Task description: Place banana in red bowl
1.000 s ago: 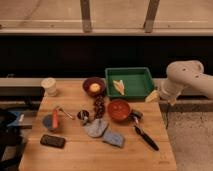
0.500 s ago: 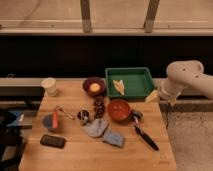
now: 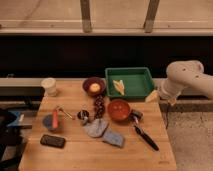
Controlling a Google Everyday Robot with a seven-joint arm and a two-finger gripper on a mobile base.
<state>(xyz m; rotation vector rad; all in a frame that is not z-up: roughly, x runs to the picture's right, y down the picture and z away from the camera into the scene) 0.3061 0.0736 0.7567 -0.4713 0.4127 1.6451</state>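
The banana (image 3: 119,86), a small pale yellow splayed piece, lies inside the green tray (image 3: 131,92) at the back of the wooden table. The red bowl (image 3: 119,110) sits on the table just in front of the tray and looks empty. My white arm (image 3: 185,80) reaches in from the right. My gripper (image 3: 152,96) is at the tray's front right corner, right of the banana and up and right of the red bowl. It shows as a white body with fingers below.
A maroon bowl (image 3: 94,86) holding a yellowish ball stands left of the tray. A white cup (image 3: 49,86), a dark grape-like bunch (image 3: 99,104), grey and blue cloths (image 3: 102,132), a black-handled tool (image 3: 145,136) and a black flat device (image 3: 53,141) lie on the table (image 3: 75,155).
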